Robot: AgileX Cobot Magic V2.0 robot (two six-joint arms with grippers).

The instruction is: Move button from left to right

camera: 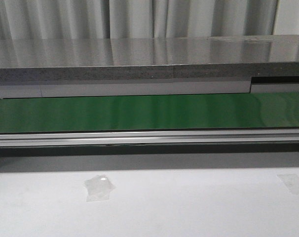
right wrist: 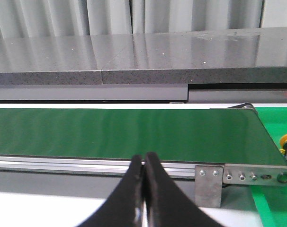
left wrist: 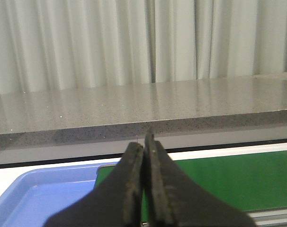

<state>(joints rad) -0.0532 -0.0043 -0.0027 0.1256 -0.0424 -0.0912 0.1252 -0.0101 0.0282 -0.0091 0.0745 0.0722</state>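
Button: we cannot find it on the green conveyor belt (camera: 149,112) or in the blue tray (left wrist: 44,198). Left pincer (left wrist: 144,156) and right pincer (right wrist: 144,165) are both closed on nothing, so we judge the step in hand undecidable; locating the button comes next.

Left gripper (left wrist: 144,156), left wrist view: two dark fingers (left wrist: 132,189) pressed together along their full visible length, no gap between the pads, nothing seen held between them. Tips point forward and roughly level. Inner faces look rough, slightly worn.

Right gripper (right wrist: 143,163), right wrist view: same condition. Black fingers (right wrist: 158,194) meet at the tips and stay in contact down the seam; nothing visible clamped. Tips rounded, pointing forward, roughly centred in the view.

Both grippers sit level, neither tilted to a side. Arm links and wrists cannot be made out behind the fingers.
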